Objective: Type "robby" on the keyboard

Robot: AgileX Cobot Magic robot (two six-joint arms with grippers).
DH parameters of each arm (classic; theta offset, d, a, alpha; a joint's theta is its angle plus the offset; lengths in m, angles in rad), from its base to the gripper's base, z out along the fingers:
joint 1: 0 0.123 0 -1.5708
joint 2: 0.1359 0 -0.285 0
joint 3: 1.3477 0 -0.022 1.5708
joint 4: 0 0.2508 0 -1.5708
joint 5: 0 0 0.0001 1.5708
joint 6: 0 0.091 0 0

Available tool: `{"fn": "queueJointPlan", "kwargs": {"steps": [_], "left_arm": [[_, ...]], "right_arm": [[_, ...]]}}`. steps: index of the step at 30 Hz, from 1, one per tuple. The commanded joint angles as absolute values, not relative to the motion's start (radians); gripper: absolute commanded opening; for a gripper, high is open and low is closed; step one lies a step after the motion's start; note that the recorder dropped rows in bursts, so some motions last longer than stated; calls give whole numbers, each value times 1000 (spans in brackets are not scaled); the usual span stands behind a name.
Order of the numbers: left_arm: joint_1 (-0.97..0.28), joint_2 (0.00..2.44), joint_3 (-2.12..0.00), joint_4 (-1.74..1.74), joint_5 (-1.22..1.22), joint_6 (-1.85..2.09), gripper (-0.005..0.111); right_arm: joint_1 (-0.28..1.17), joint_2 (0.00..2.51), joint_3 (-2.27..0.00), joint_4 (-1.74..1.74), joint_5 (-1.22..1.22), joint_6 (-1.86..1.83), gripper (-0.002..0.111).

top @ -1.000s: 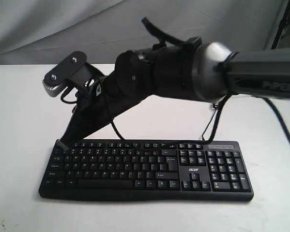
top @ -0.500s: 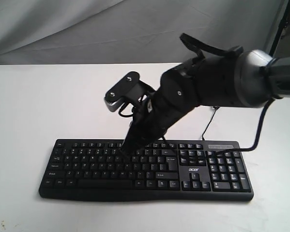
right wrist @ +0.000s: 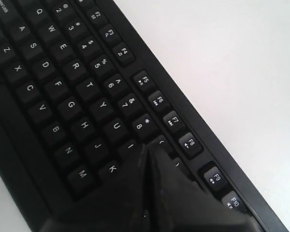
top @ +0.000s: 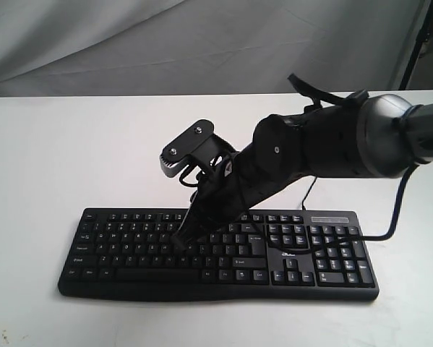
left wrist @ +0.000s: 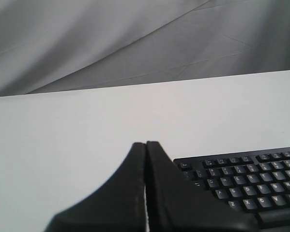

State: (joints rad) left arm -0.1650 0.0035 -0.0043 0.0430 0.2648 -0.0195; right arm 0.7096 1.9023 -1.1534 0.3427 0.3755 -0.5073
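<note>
Currently right gripper (right wrist: 147, 147) has jaws pressed together, tip at the keyboard (right wrist: 62, 96) near the I key (right wrist: 129, 144). Left gripper (left wrist: 145, 144) likewise closed on nothing, over the table (left wrist: 62, 145) beside it.

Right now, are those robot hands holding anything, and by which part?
Nothing is held. The left hand and right hand are shut empty; the right points at the keyboard.

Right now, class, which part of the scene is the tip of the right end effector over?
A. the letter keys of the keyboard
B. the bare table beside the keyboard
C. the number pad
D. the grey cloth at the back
A: the closed tip of the right end effector sits over the letter rows of the keyboard, well away from the number pad.
</note>
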Motion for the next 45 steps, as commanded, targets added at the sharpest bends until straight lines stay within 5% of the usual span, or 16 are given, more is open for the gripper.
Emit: {"fn": "queueJointPlan", "kwargs": {"steps": [1,45], "left_arm": [[-171,0,0,48,259,-22,0],[-171,0,0,48,259,-22,0]], "right_arm": [[709,1892,-1148,360,365,-529,0],[709,2011,-1148,360,324,-545,0]]}}
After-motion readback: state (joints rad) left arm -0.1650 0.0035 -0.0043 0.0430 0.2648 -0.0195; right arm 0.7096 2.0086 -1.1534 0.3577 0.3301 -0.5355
